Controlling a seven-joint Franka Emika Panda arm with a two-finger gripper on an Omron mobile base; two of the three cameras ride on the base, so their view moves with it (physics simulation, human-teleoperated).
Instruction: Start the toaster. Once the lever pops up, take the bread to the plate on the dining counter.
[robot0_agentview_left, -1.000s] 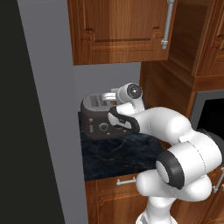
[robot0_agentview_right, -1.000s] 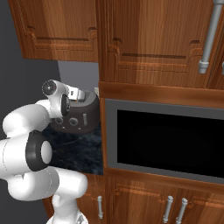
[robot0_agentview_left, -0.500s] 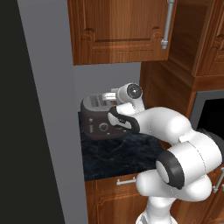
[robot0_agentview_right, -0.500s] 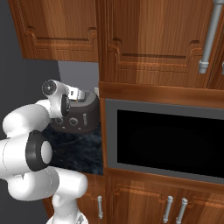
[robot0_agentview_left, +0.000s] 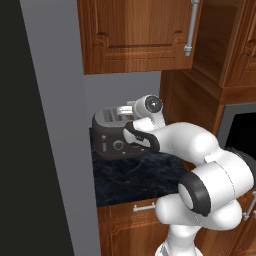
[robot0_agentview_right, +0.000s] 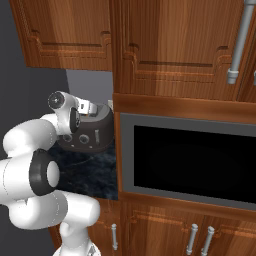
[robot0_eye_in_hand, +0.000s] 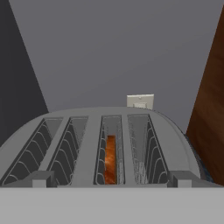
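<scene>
Toaster, squat dark grey with silver four-slot top, sits on dark marbled surface under wood cabinets; unchanged from a second ago. Tool hovers over its top, fingers spread wide. Brown bread slice sunk in third slot. Behind, white wall outlet.

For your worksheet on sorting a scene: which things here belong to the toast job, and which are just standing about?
Job: toaster; bread in its third slot from the left; open gripper above the slots.

Bystanders: built-in oven; wall outlet; upper cabinets.
</scene>
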